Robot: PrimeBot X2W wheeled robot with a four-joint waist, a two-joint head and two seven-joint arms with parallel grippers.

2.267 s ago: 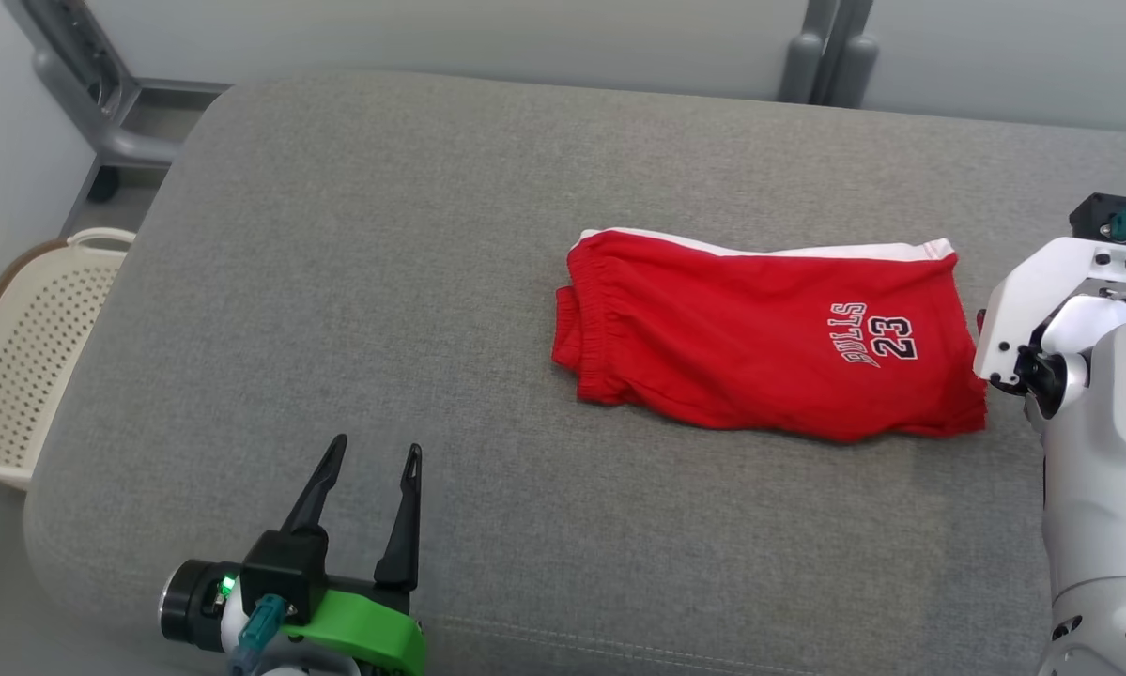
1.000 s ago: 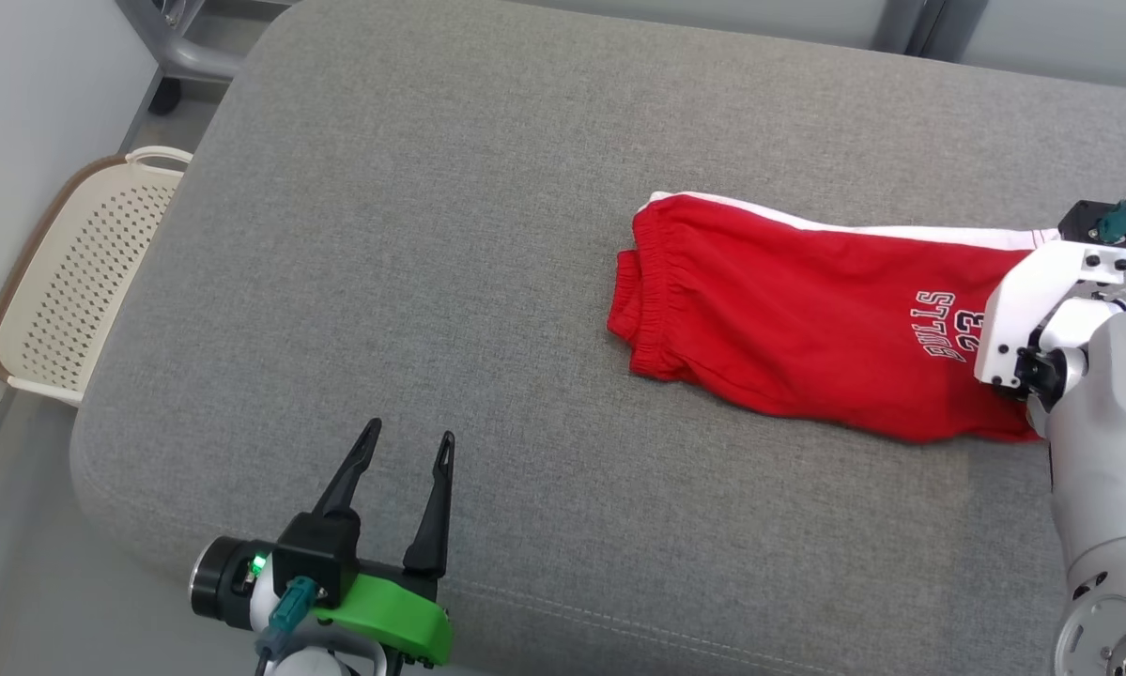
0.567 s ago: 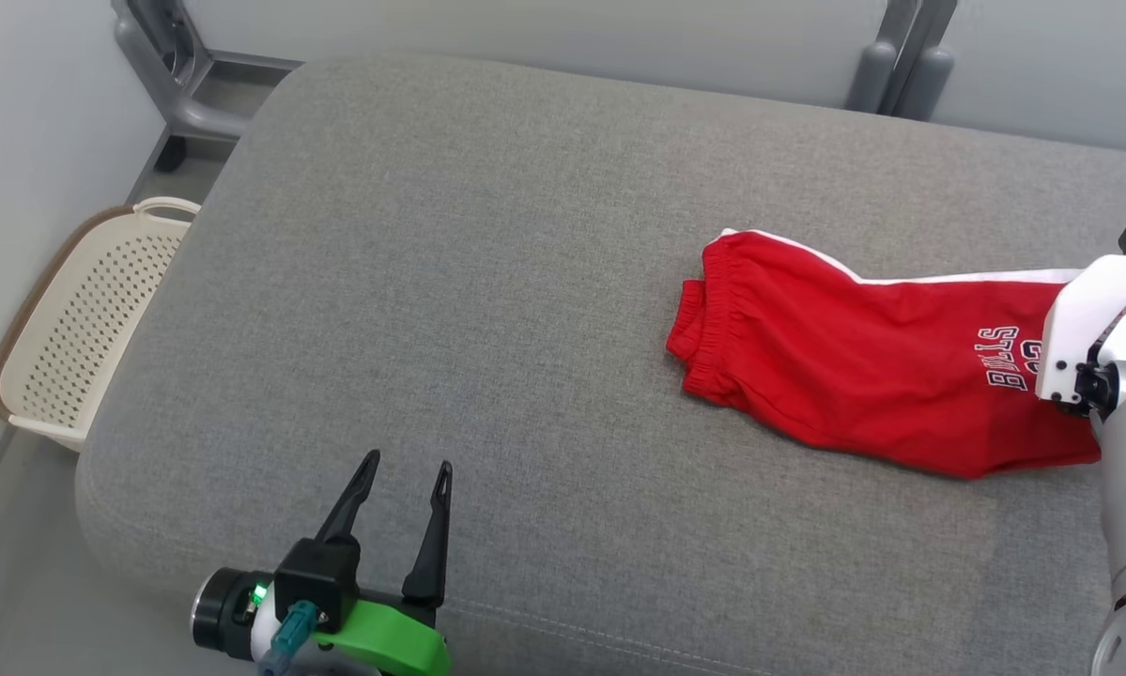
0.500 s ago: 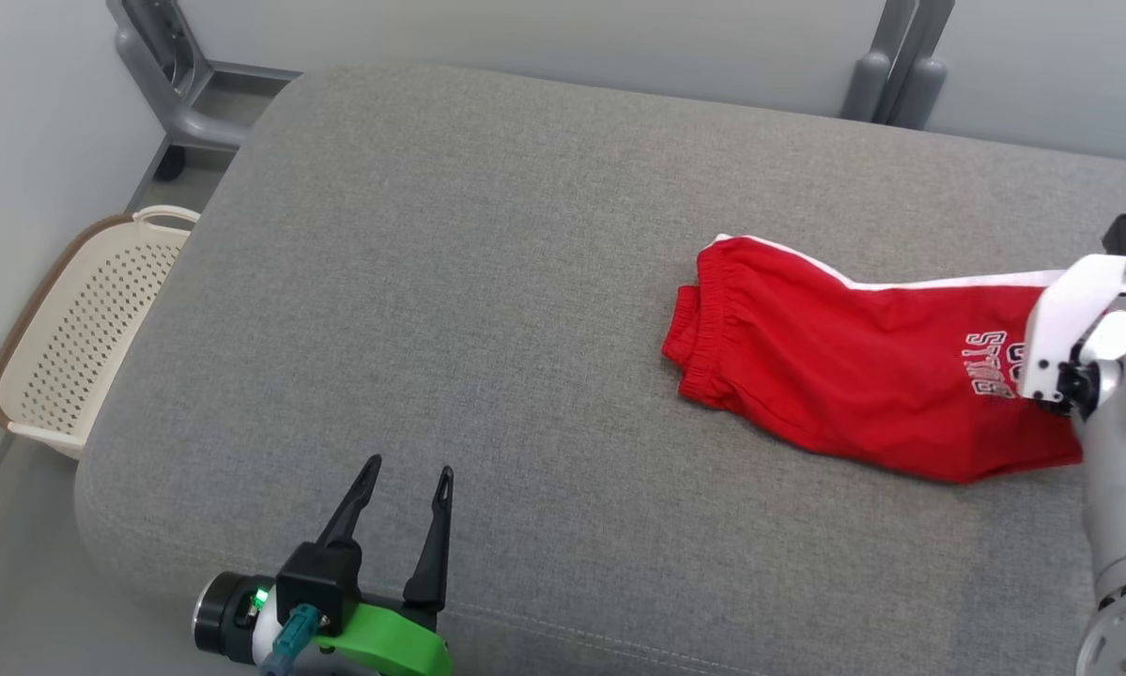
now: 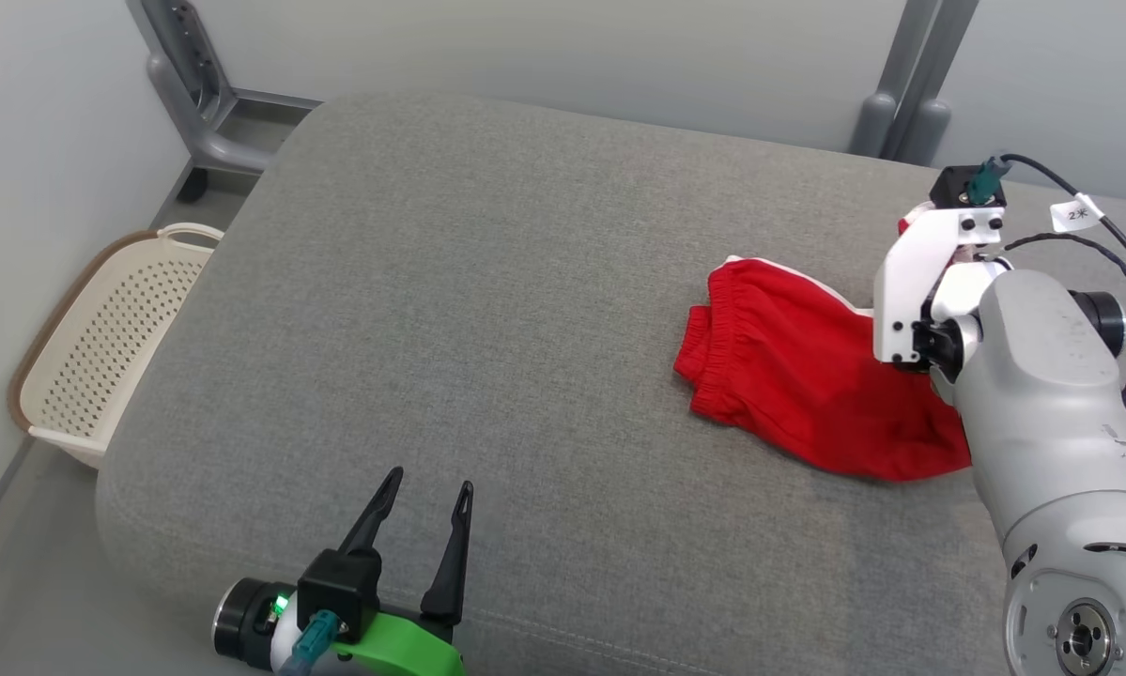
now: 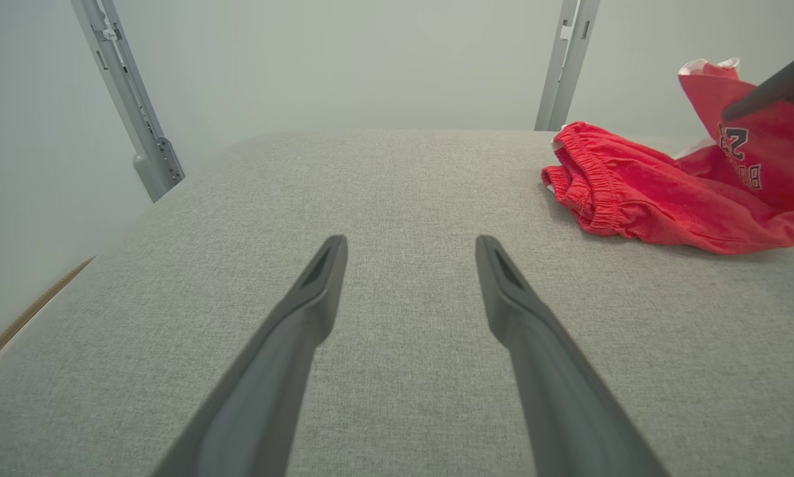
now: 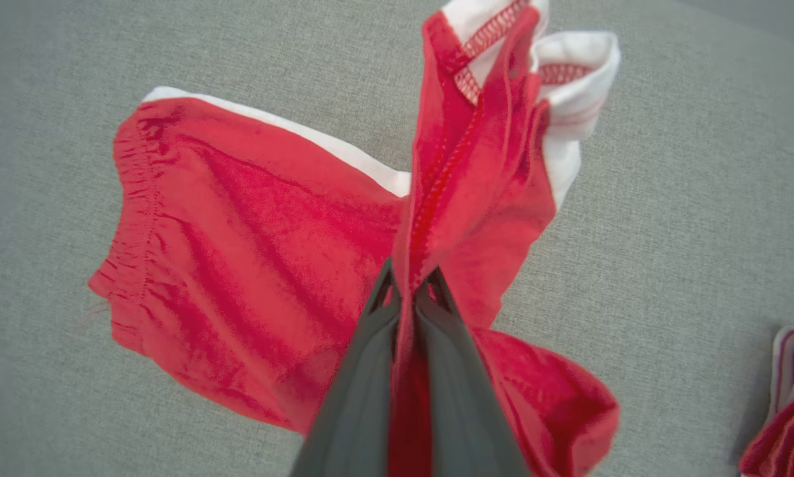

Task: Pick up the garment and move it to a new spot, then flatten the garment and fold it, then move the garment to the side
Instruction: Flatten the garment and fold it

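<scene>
Head camera looks steeply down on the grey cushion (image 5: 487, 282), red shorts (image 5: 788, 376) at 3 o'clock; left wrist camera skims low across the same cushion, shorts at 2 o'clock; right wrist camera hangs close above them, facing down.

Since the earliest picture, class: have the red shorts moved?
Yes: the red shorts have risen at the leg end, off the grey cushion, pinched in the right tool.
</scene>
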